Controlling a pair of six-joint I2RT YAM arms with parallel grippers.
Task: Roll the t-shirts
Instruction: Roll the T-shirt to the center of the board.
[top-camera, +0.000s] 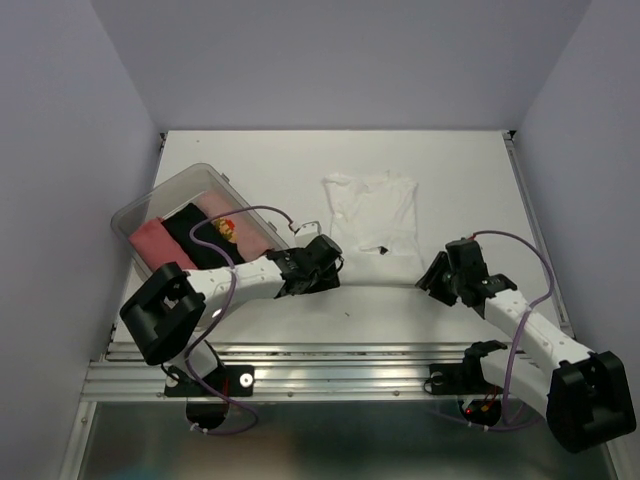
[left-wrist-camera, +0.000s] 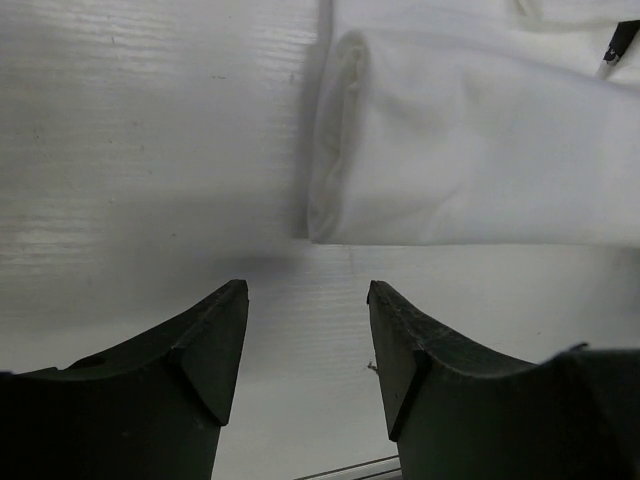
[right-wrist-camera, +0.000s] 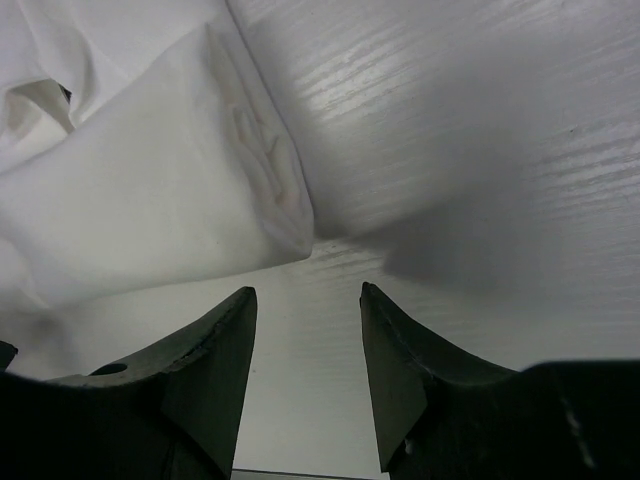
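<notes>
A plain white t-shirt lies folded flat mid-table, its small dark neck label well in from the near edge. My left gripper is open and empty just short of its near left corner, which shows in the left wrist view. My right gripper is open and empty just short of its near right corner, which shows in the right wrist view. A salmon-pink shirt, a black shirt and a red/yellow-print one lie in the tub.
A clear plastic tub stands at the left of the table, beside the left arm. Grey walls close in the table at the back and sides. A metal rail runs along the near edge.
</notes>
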